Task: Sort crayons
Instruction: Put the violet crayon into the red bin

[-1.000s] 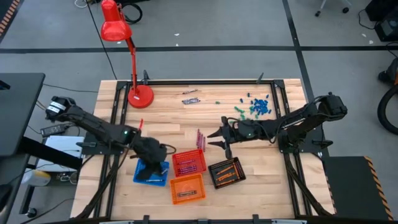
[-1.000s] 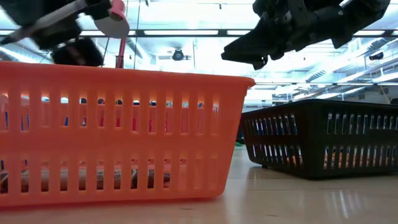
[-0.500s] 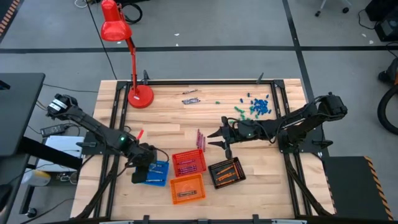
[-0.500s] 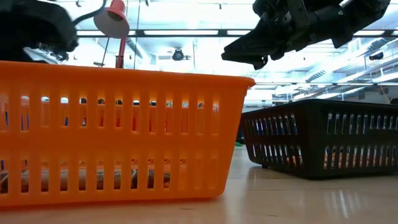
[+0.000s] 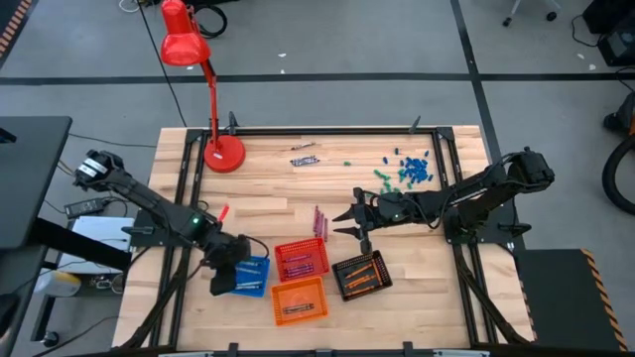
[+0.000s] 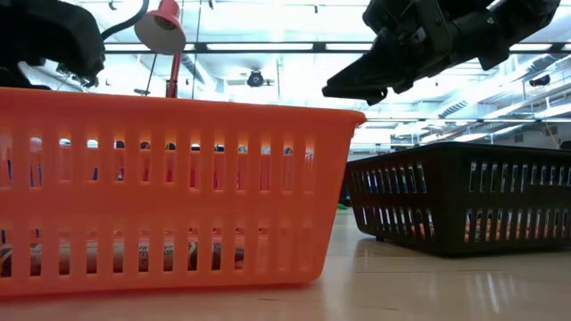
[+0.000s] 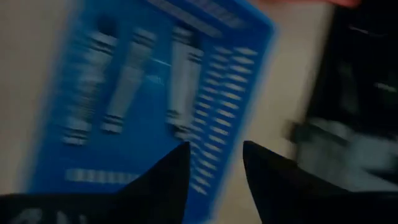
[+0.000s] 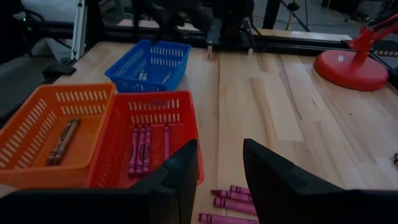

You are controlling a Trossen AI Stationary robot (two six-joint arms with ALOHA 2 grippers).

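Near the tabletop's front-left corner, the left gripper hangs parted and empty over the blue basket of grey crayons; right gripper empty, slightly apart

We see a smooth wood table, slotted plastic baskets and a shiny red lamp.

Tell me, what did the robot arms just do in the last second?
The left gripper moved lower over the blue basket, and its fingers now stand apart, empty, with grey crayons lying in the basket. The right gripper and the other baskets stayed put.
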